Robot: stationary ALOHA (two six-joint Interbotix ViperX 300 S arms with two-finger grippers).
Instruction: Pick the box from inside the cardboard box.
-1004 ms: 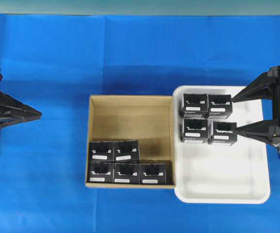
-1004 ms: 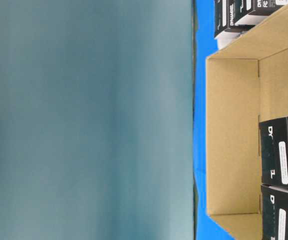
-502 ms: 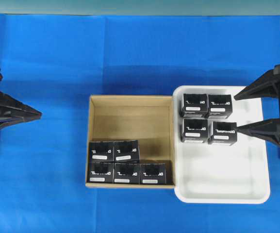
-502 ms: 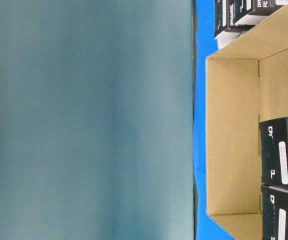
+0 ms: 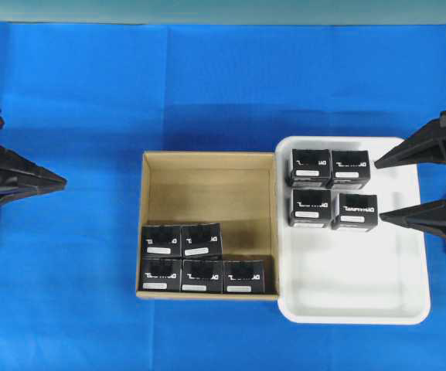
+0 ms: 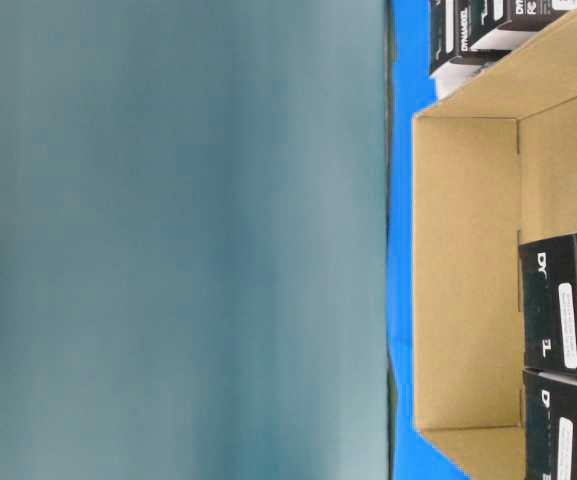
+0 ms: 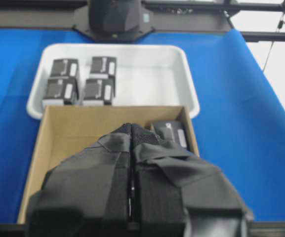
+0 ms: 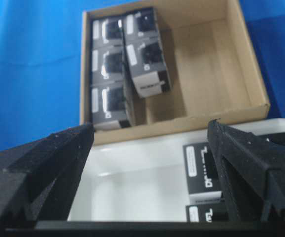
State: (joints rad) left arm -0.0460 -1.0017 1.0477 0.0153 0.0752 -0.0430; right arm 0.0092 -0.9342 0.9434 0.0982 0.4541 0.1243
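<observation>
Blue cloth covers the tabletop (image 5: 207, 85). On it, the cardboard box (image 5: 207, 166) holds five black boxes, three along its near wall; two sit in the second row. Four more lie in the white tray (image 5: 346, 294) beside it. The right hand (image 5: 381, 189) is spread wide and empty; the left hand (image 5: 62, 183) is closed, empty.

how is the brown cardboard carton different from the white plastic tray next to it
The brown corrugated cardboard carton has square corners and holds five small black boxes; the white plastic tray has rounded corners and holds four. The carton's boxes crowd its near edge, the tray's sit at its far end. Both are low-walled, open-topped, and side by side on the blue cloth.
</observation>
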